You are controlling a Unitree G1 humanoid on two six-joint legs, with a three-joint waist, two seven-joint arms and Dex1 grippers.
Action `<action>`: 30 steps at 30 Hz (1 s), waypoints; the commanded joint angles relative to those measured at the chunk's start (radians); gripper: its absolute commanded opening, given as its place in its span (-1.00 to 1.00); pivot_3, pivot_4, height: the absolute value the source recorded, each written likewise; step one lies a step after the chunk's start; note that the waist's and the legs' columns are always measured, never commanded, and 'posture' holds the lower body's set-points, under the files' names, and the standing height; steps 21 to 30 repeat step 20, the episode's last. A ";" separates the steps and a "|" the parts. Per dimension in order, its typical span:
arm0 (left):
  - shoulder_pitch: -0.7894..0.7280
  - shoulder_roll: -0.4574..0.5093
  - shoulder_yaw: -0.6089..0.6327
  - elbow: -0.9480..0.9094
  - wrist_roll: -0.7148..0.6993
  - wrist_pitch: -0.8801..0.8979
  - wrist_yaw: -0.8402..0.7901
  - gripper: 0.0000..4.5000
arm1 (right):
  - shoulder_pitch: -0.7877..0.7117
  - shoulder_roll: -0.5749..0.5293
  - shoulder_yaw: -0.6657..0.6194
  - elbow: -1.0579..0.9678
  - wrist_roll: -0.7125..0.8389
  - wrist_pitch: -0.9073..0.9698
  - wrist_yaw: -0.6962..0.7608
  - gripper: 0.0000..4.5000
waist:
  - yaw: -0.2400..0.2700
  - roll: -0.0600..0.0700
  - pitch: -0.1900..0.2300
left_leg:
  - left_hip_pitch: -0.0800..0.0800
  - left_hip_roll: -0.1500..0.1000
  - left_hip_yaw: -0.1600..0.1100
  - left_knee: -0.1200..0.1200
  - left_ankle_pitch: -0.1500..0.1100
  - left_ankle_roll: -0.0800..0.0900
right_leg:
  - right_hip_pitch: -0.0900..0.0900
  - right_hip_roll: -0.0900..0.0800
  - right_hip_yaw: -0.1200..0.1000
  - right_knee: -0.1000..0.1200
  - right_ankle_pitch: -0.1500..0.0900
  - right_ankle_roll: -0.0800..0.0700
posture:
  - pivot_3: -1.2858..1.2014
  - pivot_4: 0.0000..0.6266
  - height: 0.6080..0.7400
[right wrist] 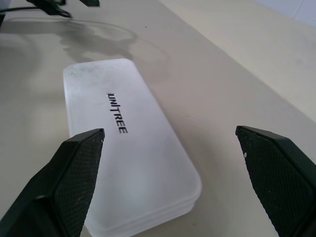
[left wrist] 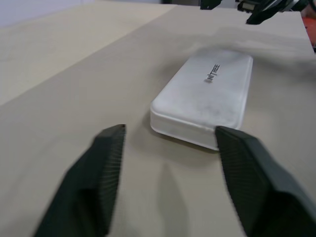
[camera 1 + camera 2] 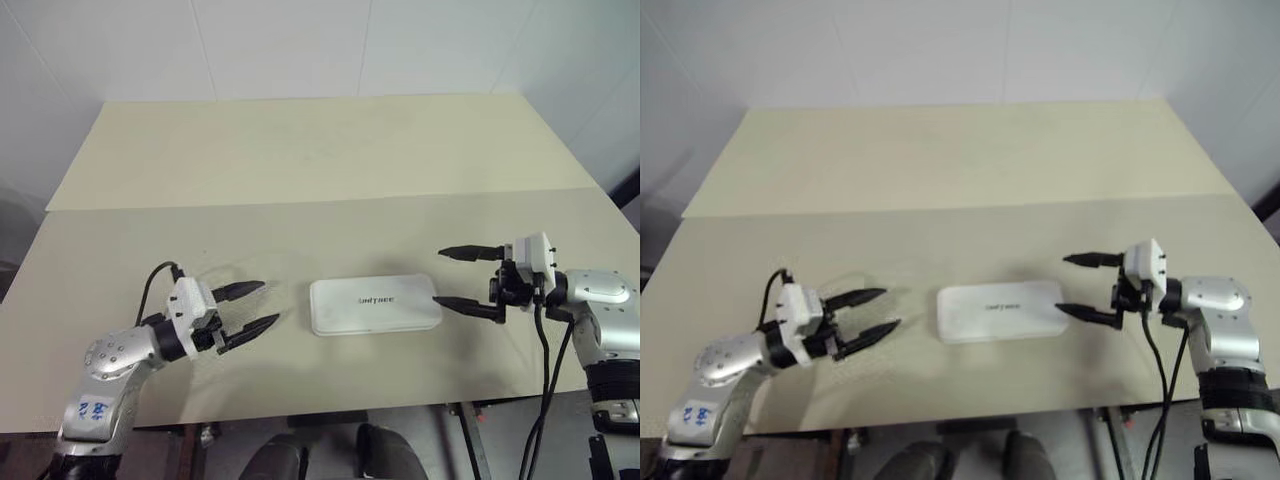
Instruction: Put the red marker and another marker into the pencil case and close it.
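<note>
Closed pencil case (image 3: pixel 375 304) flat on tabletop (image 3: pixel 300 160), between left hand (image 3: pixel 248 308) and right hand (image 3: pixel 457 279); both spread, empty, apparently freeing case.

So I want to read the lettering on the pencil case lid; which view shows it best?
The right wrist view: the pencil case lies closed and near, its dark lettering large and legible. The left wrist view shows the lettering farther off and blurred. Both head views show the whole closed case on the table, with the lettering tiny.
</note>
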 commanded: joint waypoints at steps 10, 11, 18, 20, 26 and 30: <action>-0.050 0.012 0.067 -0.021 -0.017 -0.039 0.073 1.00 | 0.012 -0.094 -0.119 0.094 0.012 -0.083 0.008 1.00 | -0.001 0.000 0.000 | 0.001 0.000 0.000 0.000 0.000 -0.001 | 0.001 0.000 0.000 0.000 0.000 0.000 | 0.03 -0.52 1.00; -0.053 0.015 0.069 -0.019 -0.015 -0.043 0.072 1.00 | 0.021 -0.097 -0.124 0.089 0.014 -0.084 0.006 1.00 | -0.003 0.000 0.000 | 0.001 0.000 0.000 0.000 0.000 -0.001 | 0.001 0.000 0.000 0.000 0.000 0.000 | 0.03 -0.52 1.00; -0.115 0.028 0.039 0.030 -0.012 -0.027 0.066 1.00 | 0.127 -0.094 -0.176 0.022 0.026 -0.083 -0.032 1.00 | -0.006 0.001 0.000 | 0.001 0.000 0.000 -0.001 0.000 -0.001 | 0.000 0.001 0.000 0.000 0.000 0.000 | 0.03 -0.52 1.00; -0.120 0.034 0.038 0.034 -0.011 -0.023 0.067 1.00 | 0.135 -0.084 -0.175 0.006 0.027 -0.083 -0.048 1.00 | -0.006 0.001 0.000 | 0.001 0.000 0.001 -0.001 0.000 -0.001 | 0.000 0.001 0.001 0.000 0.000 0.000 | 0.03 -0.52 1.00; -0.120 0.034 0.038 0.034 -0.011 -0.023 0.067 1.00 | 0.135 -0.084 -0.175 0.006 0.027 -0.083 -0.048 1.00 | -0.006 0.001 0.000 | 0.001 0.000 0.001 -0.001 0.000 -0.001 | 0.000 0.001 0.001 0.000 0.000 0.000 | 0.03 -0.52 1.00; -0.120 0.034 0.038 0.034 -0.011 -0.023 0.067 1.00 | 0.135 -0.084 -0.175 0.006 0.027 -0.083 -0.048 1.00 | -0.006 0.001 0.000 | 0.001 0.000 0.001 -0.001 0.000 -0.001 | 0.000 0.001 0.001 0.000 0.000 0.000 | 0.03 -0.52 1.00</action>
